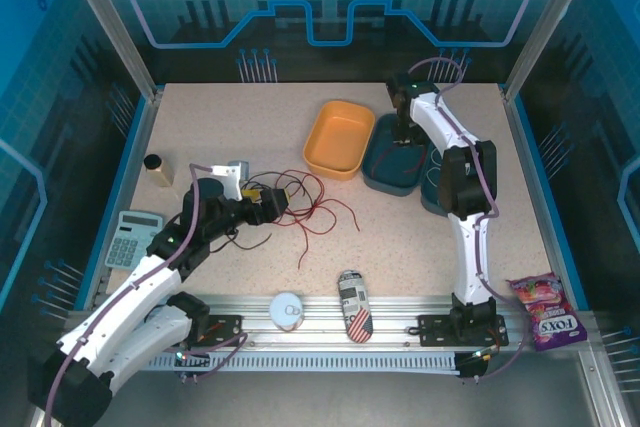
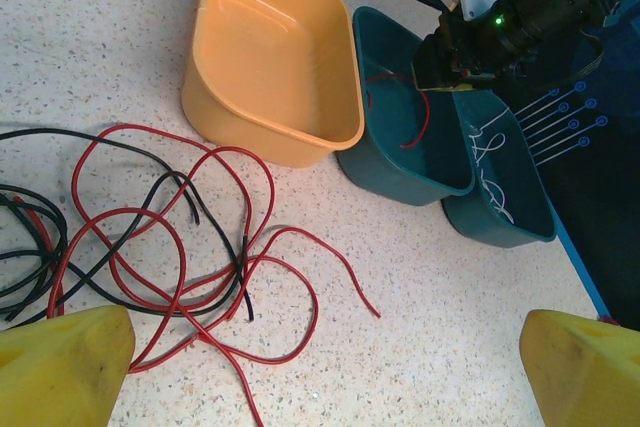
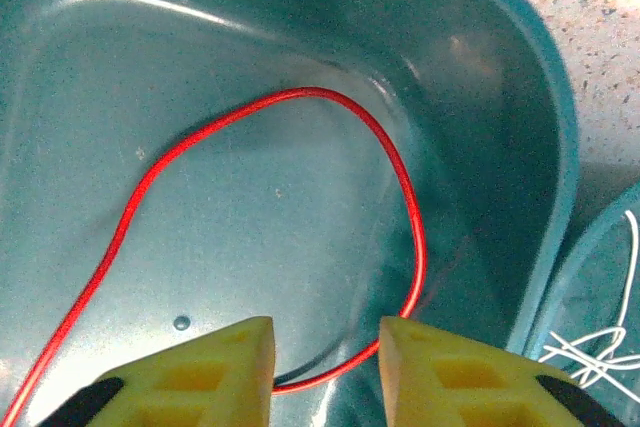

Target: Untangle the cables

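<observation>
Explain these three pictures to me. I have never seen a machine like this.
Two robot arms stand at a table's edge, each ending in a two-finger gripper. One picture looks down on both; the others come from wrist cameras, yellow fingers at the bottom. On the table: tangled red and black cables, an orange bin. The left gripper hangs open by the tangle, holding nothing. The right gripper is open over a teal bin where a red cable lies; a second teal bin holds a white cable.
</observation>
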